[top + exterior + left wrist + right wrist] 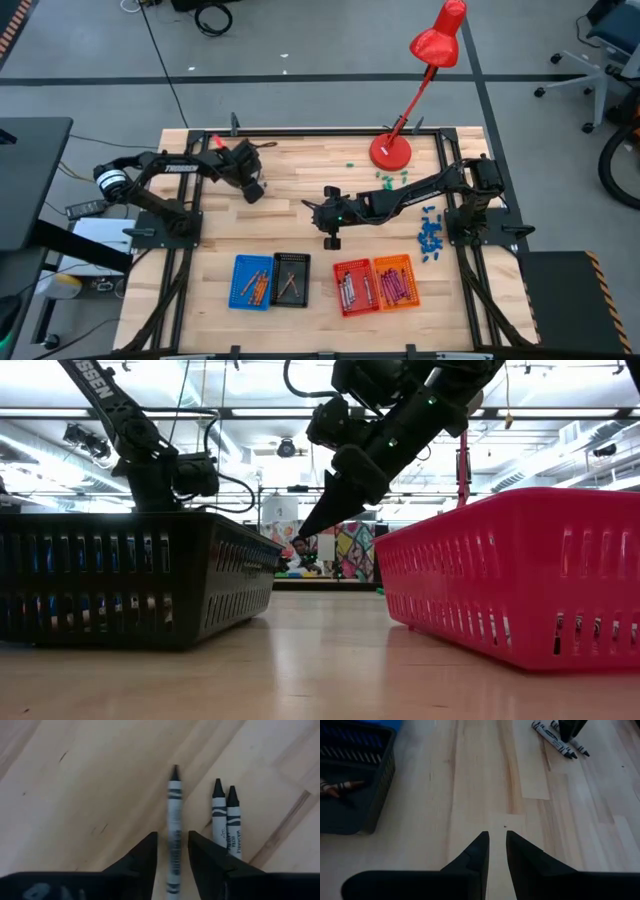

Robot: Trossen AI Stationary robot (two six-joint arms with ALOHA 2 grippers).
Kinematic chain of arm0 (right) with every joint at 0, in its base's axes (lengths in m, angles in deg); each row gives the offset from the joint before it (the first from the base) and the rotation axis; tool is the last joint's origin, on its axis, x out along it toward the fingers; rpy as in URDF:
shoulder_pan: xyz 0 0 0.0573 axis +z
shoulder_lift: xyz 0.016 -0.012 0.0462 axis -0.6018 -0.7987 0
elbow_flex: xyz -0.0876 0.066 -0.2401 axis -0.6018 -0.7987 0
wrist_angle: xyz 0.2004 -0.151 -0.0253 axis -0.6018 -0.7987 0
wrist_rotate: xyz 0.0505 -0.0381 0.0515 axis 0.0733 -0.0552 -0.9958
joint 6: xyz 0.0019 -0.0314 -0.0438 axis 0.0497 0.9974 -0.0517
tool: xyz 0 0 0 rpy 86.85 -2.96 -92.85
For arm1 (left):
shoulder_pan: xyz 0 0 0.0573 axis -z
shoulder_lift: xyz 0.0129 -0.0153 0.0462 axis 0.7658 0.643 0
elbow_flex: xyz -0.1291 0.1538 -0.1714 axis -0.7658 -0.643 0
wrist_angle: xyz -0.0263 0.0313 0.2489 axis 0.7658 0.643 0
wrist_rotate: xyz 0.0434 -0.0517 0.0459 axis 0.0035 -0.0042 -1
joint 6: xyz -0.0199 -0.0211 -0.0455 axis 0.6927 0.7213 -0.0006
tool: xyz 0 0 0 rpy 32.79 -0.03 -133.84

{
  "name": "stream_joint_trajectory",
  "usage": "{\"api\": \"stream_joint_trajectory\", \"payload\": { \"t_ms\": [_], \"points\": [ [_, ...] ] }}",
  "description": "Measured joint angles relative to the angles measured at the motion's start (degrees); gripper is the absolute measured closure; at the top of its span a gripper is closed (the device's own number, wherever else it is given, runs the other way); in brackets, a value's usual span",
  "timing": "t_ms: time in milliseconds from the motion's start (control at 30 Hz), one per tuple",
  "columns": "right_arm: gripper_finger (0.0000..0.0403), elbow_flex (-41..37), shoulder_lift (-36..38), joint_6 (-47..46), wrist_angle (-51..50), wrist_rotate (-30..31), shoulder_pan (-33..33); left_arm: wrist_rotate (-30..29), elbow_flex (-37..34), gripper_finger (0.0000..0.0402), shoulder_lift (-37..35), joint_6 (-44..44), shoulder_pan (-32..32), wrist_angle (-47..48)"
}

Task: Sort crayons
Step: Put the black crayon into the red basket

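Readable text is thin: the arm link in the low view shows the letters "SSEN", rest cut off by the frame; print on the right-hand crayon's wrapper in the left wrist view reads "ULTRA WASHABLE". Left gripper is at the back-left of the table, fingers a narrow gap apart straddling a grey-wrapped black-tipped crayon lying on the wood; can't tell if the pads are touching it yet. Two more black-tipped crayons lie side by side just beside it, touching each other. Right gripper hangs mid-table above bare wood, fingers slightly apart, nothing between them. Front row, left to right: blue basket, black basket, red basket, orange basket, all with crayons inside; colours in them are easy to separate from above. Low view mostly sees basket walls, bits of crayon showing through the slots. Blue chunks near the right arm base, green bits by the red lamp. Open wood between the baskets and both grippers; table rim is close behind the left gripper.
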Motion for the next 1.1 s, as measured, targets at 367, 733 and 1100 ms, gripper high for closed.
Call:
{"api": "stream_joint_trajectory", "payload": {
  "t_ms": [367, 733, 1100],
  "points": [
    [0.0332, 0.00, -0.02, 0.31, 0.07, -0.04, 0.03, -0.03, -0.05, 0.0344, 0.93, 0.56, -1.83, -0.06],
    [0.0332, 0.02, -0.02, 0.26, 0.13, -0.15, 0.03, -0.31, -0.13, 0.0371, 0.86, 0.08, -1.83, -0.51],
    [0.0332, 0.02, -0.04, 0.22, 0.13, -0.15, 0.03, -1.85, -0.45, 0.0371, -3.61, 0.19, 0.37, -0.80]
  ]
}}
